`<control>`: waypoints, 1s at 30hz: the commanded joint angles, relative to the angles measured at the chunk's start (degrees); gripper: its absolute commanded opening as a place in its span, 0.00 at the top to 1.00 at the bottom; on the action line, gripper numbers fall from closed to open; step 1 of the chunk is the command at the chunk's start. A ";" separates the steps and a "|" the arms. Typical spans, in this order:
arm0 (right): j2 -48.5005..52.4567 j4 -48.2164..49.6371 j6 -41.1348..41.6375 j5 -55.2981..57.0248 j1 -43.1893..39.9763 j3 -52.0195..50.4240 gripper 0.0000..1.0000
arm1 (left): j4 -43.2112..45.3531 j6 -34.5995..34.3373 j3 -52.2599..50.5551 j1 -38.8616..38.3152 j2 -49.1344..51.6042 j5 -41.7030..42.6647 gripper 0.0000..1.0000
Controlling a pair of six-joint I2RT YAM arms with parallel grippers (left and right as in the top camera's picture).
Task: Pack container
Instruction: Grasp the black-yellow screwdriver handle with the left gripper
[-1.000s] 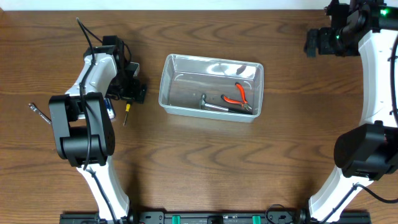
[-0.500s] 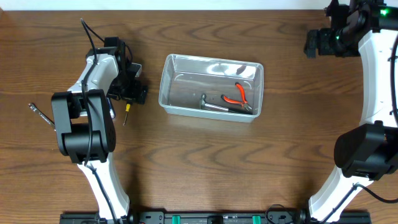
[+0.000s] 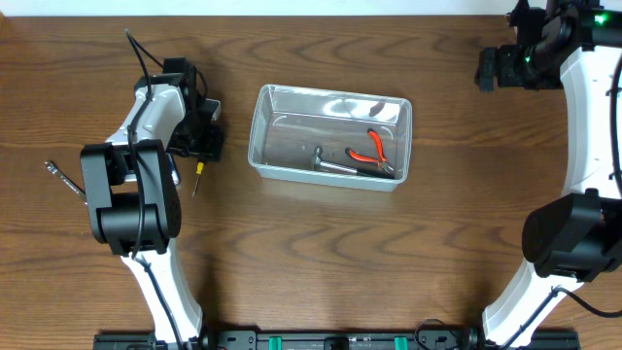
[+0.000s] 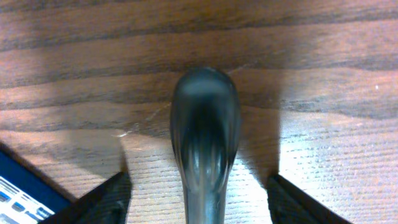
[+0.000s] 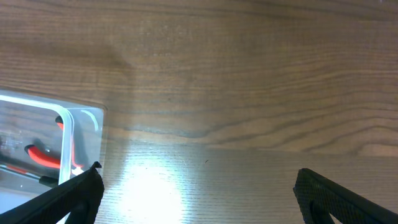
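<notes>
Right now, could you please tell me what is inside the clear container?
Red-handled pliers and a grey metal tool lie inside the container, overlapping; the tool's covered end cannot be seen.

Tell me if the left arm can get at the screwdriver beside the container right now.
Probably yes. The left gripper is open and low over the screwdriver, whose dark handle lies between its fingers on bare table; nothing sits in the way.

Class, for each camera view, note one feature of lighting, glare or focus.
Overhead: white glare streaks the far wall of the clear container. Left wrist: the dark rounded handle sits close to the lens and looks soft and out of focus, with shadow on both sides of it on the table. Right wrist: a bright, washed-out patch of light lies on the wood beside the container's corner.
</notes>
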 commanded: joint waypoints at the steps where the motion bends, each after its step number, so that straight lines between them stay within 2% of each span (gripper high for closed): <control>1: 0.22 -0.26 -0.72 -0.42 -0.55 0.11 0.01 | -0.17 -2.38 -0.26 -0.13 1.81 -0.22 0.37; 6: 0.22 -0.24 -0.70 -0.42 -0.55 0.11 0.01 | -0.22 -2.82 -0.26 -0.13 1.81 -0.22 0.55; 7: 0.22 -0.24 -0.70 -0.44 -0.55 0.11 0.01 | -0.24 -2.82 -0.26 -0.13 1.81 -0.22 0.64; 9: 0.22 -0.24 -0.72 -0.42 -0.55 0.11 0.01 | -0.37 -2.82 -0.26 -0.13 1.81 -0.22 0.71; 16: 0.22 -0.24 -0.70 -0.42 -0.55 0.11 0.01 | -0.39 -2.82 -0.26 -0.13 1.81 -0.22 0.73; 20: 0.22 -0.24 -0.70 -0.44 -0.55 0.11 0.01 | -0.39 -2.80 -0.26 -0.13 1.81 -0.24 0.81; 22: 0.22 -0.24 -0.70 -0.42 -0.55 0.11 0.01 | -0.39 -2.80 -0.26 -0.13 1.81 -0.26 0.82; 28: 0.22 -0.26 -0.70 -0.44 -0.55 0.11 0.01 | -0.39 -2.80 -0.24 -0.13 1.77 -0.55 0.93; 30: 0.22 -0.26 -0.70 -0.44 -0.55 0.11 0.01 | -0.46 -2.82 -0.24 -0.13 1.64 -1.53 0.94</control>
